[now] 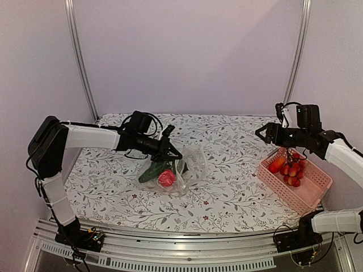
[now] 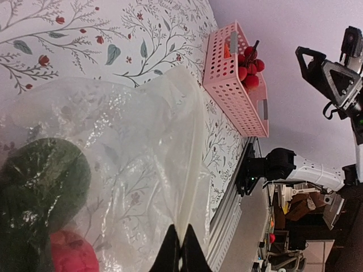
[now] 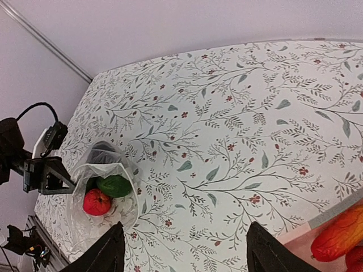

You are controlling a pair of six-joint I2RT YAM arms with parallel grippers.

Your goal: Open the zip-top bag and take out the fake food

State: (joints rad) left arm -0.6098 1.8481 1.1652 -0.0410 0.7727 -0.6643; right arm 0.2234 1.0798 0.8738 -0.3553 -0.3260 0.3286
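My left gripper (image 2: 180, 255) is pinched tight on a fold of the bag (image 2: 142, 170), the two tips pressed together with the clear film caught between them and pulled up into a ridge. The bag sits near the middle of the table (image 1: 227, 187), slumped and crinkled. Inside it, under the plastic, lie a green cucumber (image 2: 51, 170) and, touching it, a red tomato (image 2: 71, 255). The film lies over both, and my own left wrist hangs just above the bag's far-left side.

Off to the right, well apart from the bag, the pink basket (image 1: 309, 190) stands by the table's right edge. It holds a bunch of red grapes (image 1: 290, 171) with an orange piece (image 3: 340, 235) beside them.

My right gripper (image 3: 184, 226) hangs in the air over the basket's far corner with its fingers spread wide, holding nothing and pointing back across the table towards the bag.
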